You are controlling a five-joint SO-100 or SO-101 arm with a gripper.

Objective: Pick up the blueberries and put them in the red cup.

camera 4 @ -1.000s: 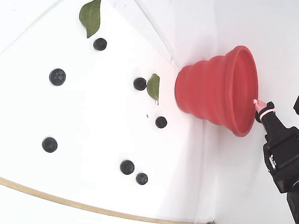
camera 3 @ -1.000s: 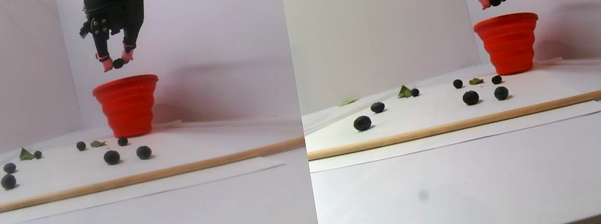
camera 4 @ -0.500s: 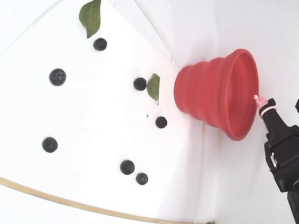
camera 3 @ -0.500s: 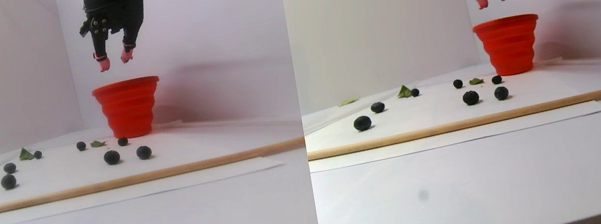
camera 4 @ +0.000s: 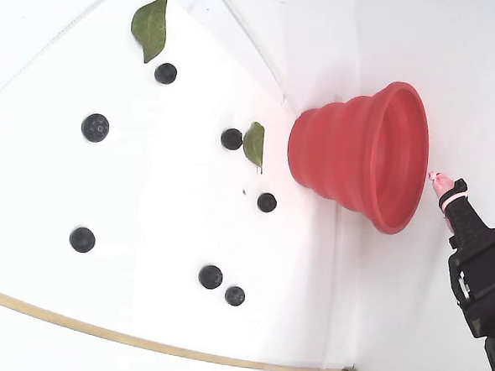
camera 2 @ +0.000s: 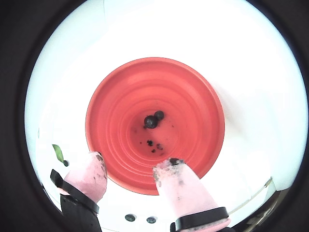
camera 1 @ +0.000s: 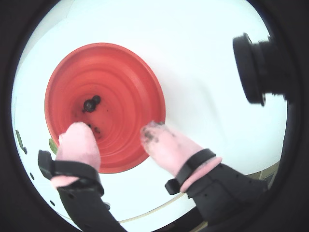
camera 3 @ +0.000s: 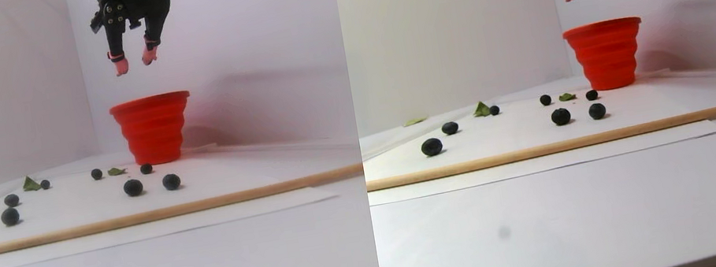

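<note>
The red cup (camera 3: 154, 130) stands upright at the back of the white sheet, and it also shows in the fixed view (camera 4: 342, 149). My gripper (camera 3: 134, 62) hangs open above it with nothing between its pink fingertips (camera 1: 79, 140). Both wrist views look straight down into the cup (camera 1: 125, 77) (camera 2: 188, 111), where two blueberries (camera 1: 90, 104) (camera 2: 152, 121) lie on the bottom beside dark stains. Several more blueberries (camera 3: 133, 187) (camera 4: 211, 277) are scattered over the sheet in front of the cup. The gripper (camera 1: 116, 130) (camera 2: 133, 162) sits over the cup's near rim.
Two green leaves (camera 4: 150, 26) (camera 4: 253, 144) lie among the berries. A thin wooden stick (camera 3: 101, 224) runs across the front of the sheet. White walls stand close behind the cup. A black camera lens (camera 1: 256, 67) sticks out beside the gripper.
A second ago the gripper held a blueberry over the cup. It opened, the berry left the fingers, and the gripper has since risen higher above the rim.
</note>
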